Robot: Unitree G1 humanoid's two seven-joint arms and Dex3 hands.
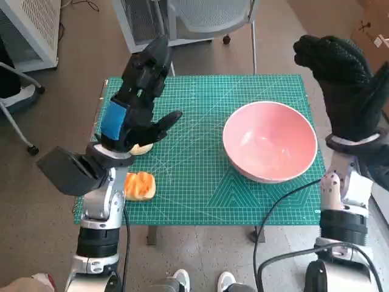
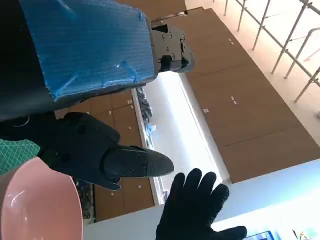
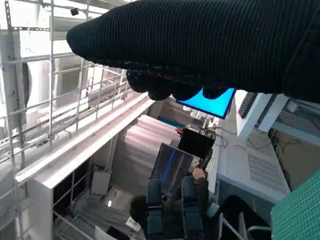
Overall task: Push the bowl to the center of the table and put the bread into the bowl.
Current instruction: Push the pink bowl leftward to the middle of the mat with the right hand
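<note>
Green cutting mat [image 1: 200, 182] carries the pink bowl [image 1: 270, 141] right of center and the bread [image 1: 140, 185] near its left edge. Left hand [image 1: 143, 100] hovers raised, fingers spread and empty; right hand [image 1: 343, 76] likewise, beyond the bowl. No legible writing.

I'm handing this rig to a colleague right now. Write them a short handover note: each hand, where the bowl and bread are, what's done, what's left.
Left hand: raised above the table's left side, fingers apart, holding nothing.
Right hand: raised off the table's right edge, holding nothing.
Pink bowl: empty, upright on the right half of the green mat, right of center.
Bread: on the mat near the left front edge; another pale piece peeks out under the left hand.
Done: nothing evident.
Left: push the bowl to center, then put the bread in.
</note>
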